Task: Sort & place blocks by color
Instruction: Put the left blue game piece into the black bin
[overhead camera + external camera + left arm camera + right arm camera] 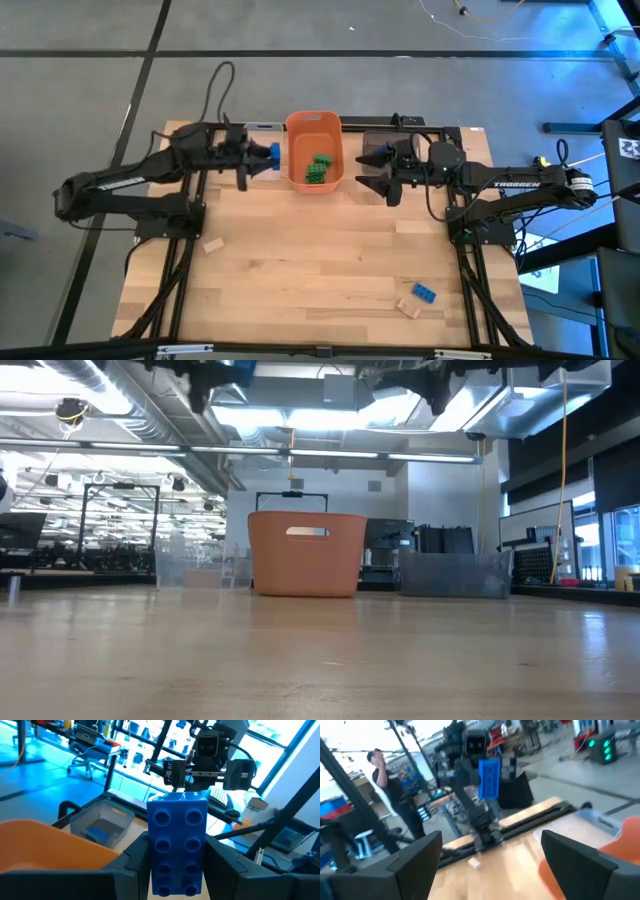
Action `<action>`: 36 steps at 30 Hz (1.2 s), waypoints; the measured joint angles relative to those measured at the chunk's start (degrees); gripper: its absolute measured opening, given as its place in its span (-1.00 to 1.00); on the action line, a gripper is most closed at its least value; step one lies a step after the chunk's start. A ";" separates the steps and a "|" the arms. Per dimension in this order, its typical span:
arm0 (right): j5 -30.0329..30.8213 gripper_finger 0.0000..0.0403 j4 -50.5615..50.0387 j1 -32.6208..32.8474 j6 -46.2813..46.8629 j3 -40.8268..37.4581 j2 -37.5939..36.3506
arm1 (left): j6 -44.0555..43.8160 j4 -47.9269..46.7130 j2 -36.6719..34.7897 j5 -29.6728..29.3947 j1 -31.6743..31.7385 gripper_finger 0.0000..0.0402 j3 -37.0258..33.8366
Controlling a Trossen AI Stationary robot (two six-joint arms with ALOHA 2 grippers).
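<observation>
A blue block (178, 845) is clamped upright in the left tool (262, 153), just left of the orange bin (296, 170). Green blocks (318, 168) are seen inside that bin. The right tool (372, 170), spread wide and empty, is held just right of it. "TROSSEN" is read on the right arm (520, 185).

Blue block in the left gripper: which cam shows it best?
Left wrist view. The blue block stands mid-frame, studs facing the camera, pinched between the left gripper fingers. High view shows only a small blue patch by the clear bin. Right wrist view shows it farther off. Low view misses it.
</observation>
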 joint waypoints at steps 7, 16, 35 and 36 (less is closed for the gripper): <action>0.72 0.69 7.71 0.29 0.23 0.00 5.07 | -2.07 14.96 11.65 0.00 -1.99 -0.38 -0.04; -1.73 0.69 15.09 3.13 2.01 0.00 16.48 | -4.97 32.87 26.26 -1.06 -6.25 -0.38 -0.04; 0.36 0.48 23.86 4.17 5.48 1.05 22.84 | -6.96 39.80 31.55 -4.68 -12.89 -0.38 -0.09; 0.36 0.45 24.03 4.35 5.64 1.69 22.98 | -6.95 39.85 31.55 -4.83 -13.05 -0.38 -0.09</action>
